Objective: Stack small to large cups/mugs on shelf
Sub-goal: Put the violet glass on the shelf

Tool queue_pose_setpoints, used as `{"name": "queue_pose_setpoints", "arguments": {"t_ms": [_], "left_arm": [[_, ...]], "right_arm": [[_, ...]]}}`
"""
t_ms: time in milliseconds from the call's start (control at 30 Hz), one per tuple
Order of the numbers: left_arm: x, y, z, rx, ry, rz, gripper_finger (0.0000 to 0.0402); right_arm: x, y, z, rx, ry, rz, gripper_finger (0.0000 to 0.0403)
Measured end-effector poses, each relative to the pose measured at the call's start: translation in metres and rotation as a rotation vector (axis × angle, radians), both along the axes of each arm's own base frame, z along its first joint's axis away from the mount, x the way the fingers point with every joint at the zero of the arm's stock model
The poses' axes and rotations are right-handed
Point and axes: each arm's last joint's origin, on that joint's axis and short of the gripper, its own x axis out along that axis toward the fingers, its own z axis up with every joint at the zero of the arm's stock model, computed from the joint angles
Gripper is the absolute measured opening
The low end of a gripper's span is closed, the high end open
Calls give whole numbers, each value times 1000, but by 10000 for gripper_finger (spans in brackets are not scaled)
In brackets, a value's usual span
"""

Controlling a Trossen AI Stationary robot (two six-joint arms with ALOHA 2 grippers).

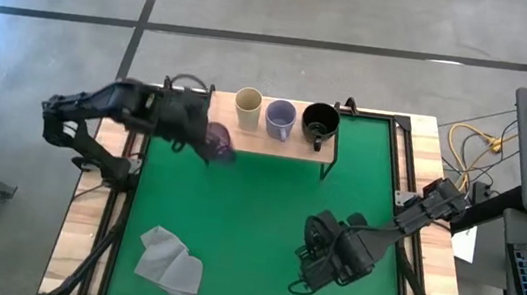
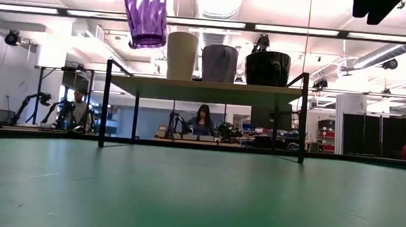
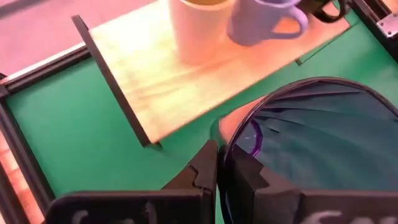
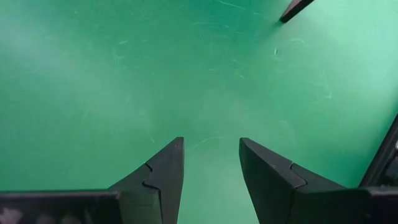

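Observation:
The light-wood shelf (image 1: 284, 142) stands at the mat's far edge. On it stand the cream cup (image 1: 247, 108), the lavender-grey mug (image 1: 280, 119) and the black mug (image 1: 319, 123), left to right. My left gripper (image 1: 206, 140) is shut on the purple tumbler (image 1: 220, 142), held in the air just near-left of the shelf's left end. The low view shows the tumbler (image 2: 146, 11) raised above shelf height, left of the cream cup (image 2: 181, 55). My right gripper (image 4: 211, 163) is open and empty above the mat at the near right (image 1: 315, 260). My left gripper pinches the tumbler's rim wall (image 3: 231, 138), one finger inside (image 3: 249, 177) the tumbler and one outside (image 3: 202, 171). The fingers come from above, pointing down. The tumbler hangs about upright below them, lifted clear of mat and shelf.
A grey folded cloth (image 1: 169, 262) lies at the mat's near left. The shelf's bare left end (image 3: 137, 74) lies beside the cream cup. The green mat (image 1: 255, 217) is framed by black rails. People and other arms show in the room beyond the table.

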Motion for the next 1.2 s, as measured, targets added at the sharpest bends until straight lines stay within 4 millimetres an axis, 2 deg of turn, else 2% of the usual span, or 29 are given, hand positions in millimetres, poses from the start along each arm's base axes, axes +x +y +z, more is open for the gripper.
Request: {"name": "queue_pose_setpoints", "arguments": {"t_ms": [100,333,533,767,1200], "left_arm": [[-4,19,5,9,11,17,0],[-6,60,-1,-6,98,42,0],[-16,88,-2,3,139,66,0],[-17,101,-2,9,138,67,0],[15,120,-24,0,236,0,0]], "right_arm": [[-1,1,1,3,-7,-11,148],[-4,4,1,10,-21,-29,148],[-5,6,1,15,-31,-41,148],[-5,7,2,15,-31,-39,148],[-6,7,2,16,-35,-47,148]]}}
